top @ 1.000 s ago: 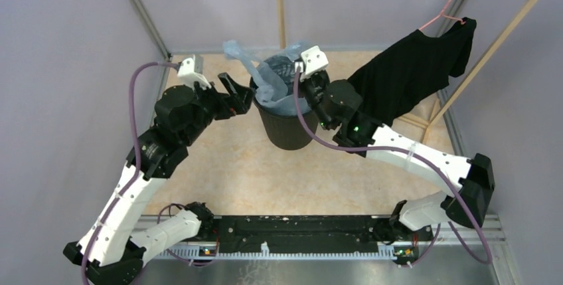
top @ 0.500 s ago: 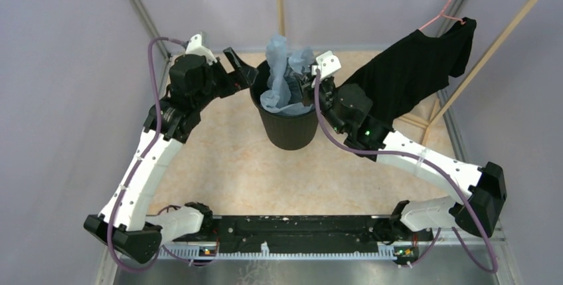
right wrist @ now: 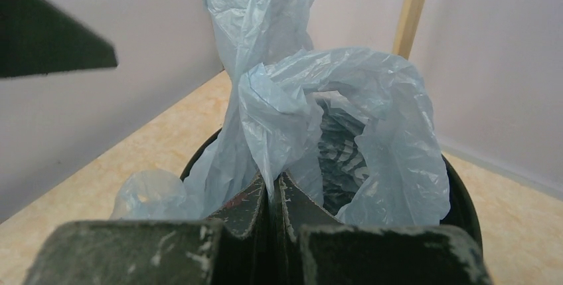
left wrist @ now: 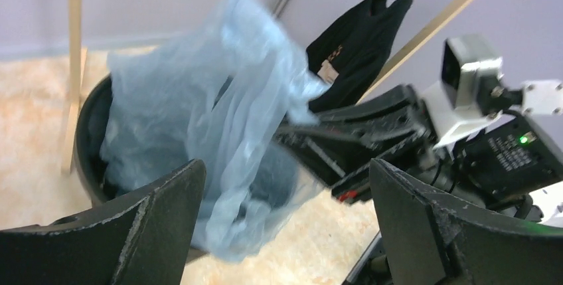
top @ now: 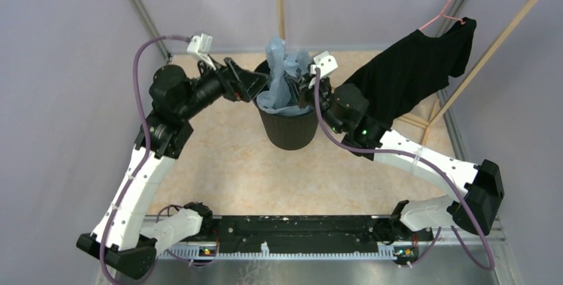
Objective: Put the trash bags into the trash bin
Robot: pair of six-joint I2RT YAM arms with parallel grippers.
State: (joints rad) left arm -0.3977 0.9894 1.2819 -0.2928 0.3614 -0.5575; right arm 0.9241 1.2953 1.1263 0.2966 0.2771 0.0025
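The pale blue trash bag (top: 281, 76) stands bunched up out of the black trash bin (top: 287, 127) at the far middle of the floor. It also shows in the left wrist view (left wrist: 212, 112) and the right wrist view (right wrist: 312, 99). My right gripper (top: 304, 84) is at the bin's right rim, shut on a fold of the bag (right wrist: 273, 182). My left gripper (top: 255, 84) is open at the bin's left rim, its jaws wide apart either side of the hanging bag film (left wrist: 285, 205), not gripping it.
A black T-shirt (top: 411, 72) hangs on a pink hanger from the wooden clothes rack (top: 511, 22) at the right. A wooden post (top: 280, 6) stands just behind the bin. Grey walls close the left and back.
My left gripper has swung right, from beside the bin to over its left rim, still open. The right gripper holds the bag; the bag top has risen and bunched upright.
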